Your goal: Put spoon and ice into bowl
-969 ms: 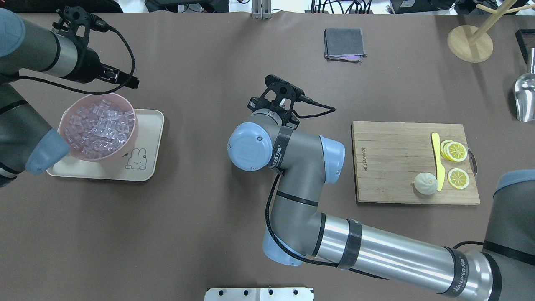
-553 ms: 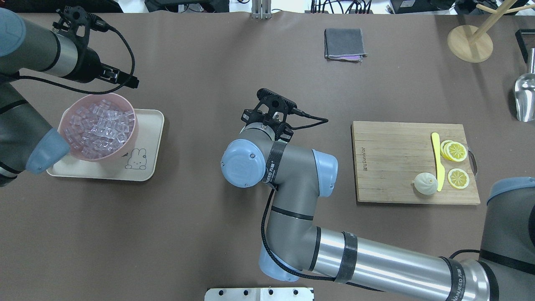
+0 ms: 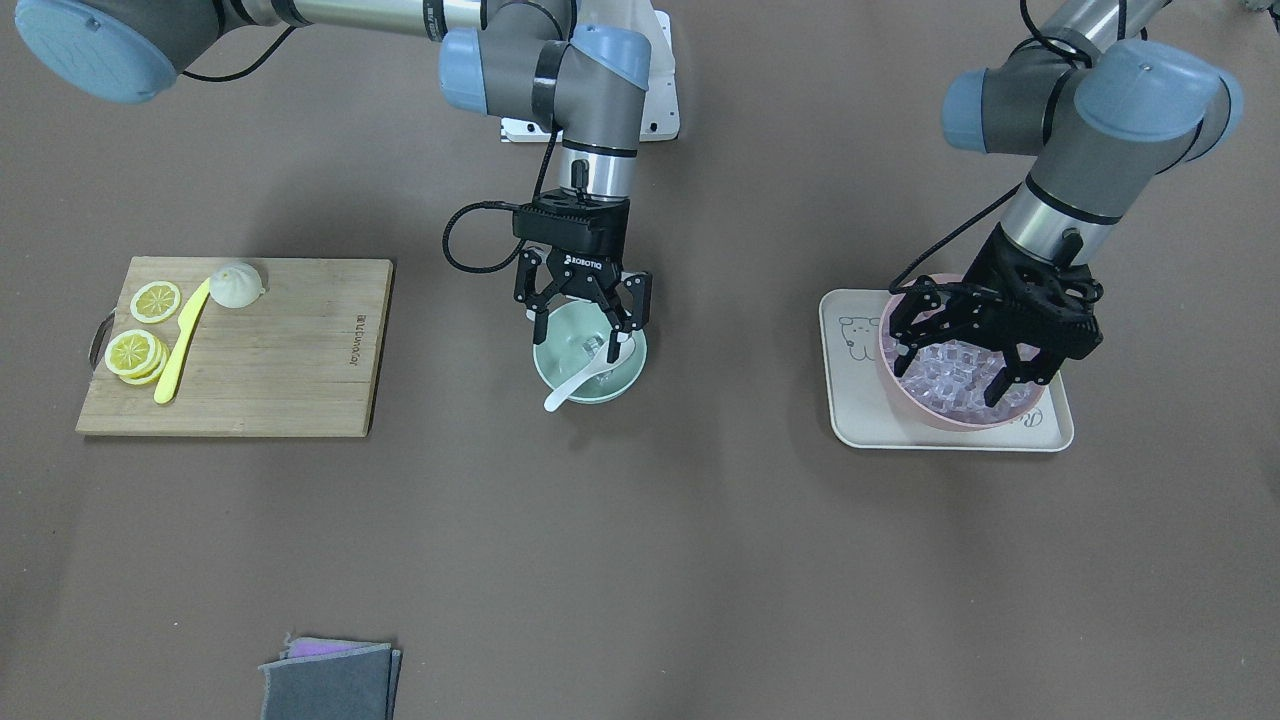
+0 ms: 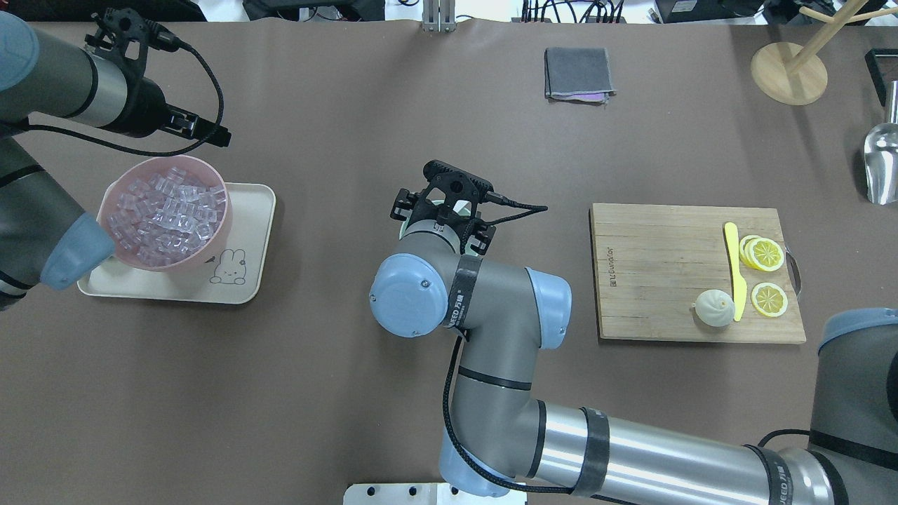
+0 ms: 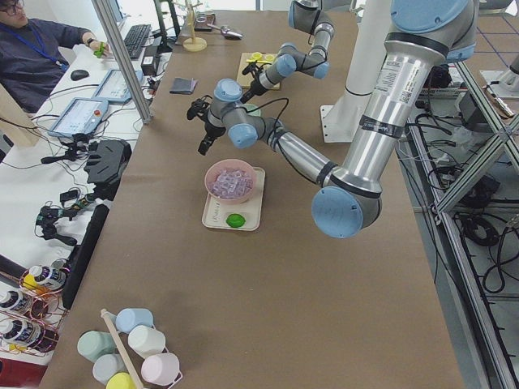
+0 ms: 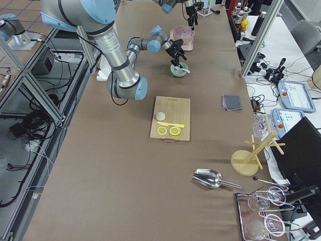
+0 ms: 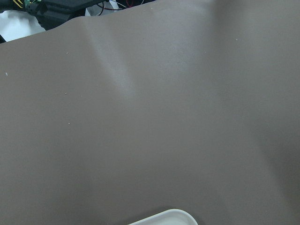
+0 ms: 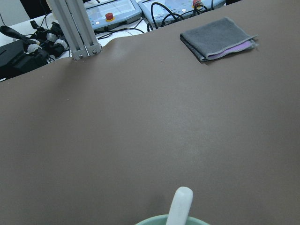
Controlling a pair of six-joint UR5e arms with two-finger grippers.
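Observation:
The mint-green bowl (image 3: 622, 384) stands at mid-table; in the overhead view the right arm hides nearly all of it. The white spoon (image 3: 570, 389) lies in it, scoop inside, handle over the rim; the handle also shows in the right wrist view (image 8: 181, 205). A clear ice cube (image 3: 582, 346) seems to lie inside the bowl. My right gripper (image 3: 580, 332) hangs open just above the bowl, empty. My left gripper (image 3: 948, 368) is open past the far side of the pink bowl (image 4: 228, 203), which is full of ice cubes (image 4: 168, 210).
The pink bowl stands on a cream tray (image 4: 245, 280) at the left. A wooden cutting board (image 4: 652, 273) at the right holds a yellow knife (image 4: 733, 266), lemon slices (image 4: 765, 254) and a bun (image 4: 714, 307). A grey cloth (image 4: 579, 73) lies at the far side, a metal scoop (image 4: 882, 165) at the right edge.
My right wrist has moved back toward the robot and slightly left in the overhead view. The left arm has hardly moved.

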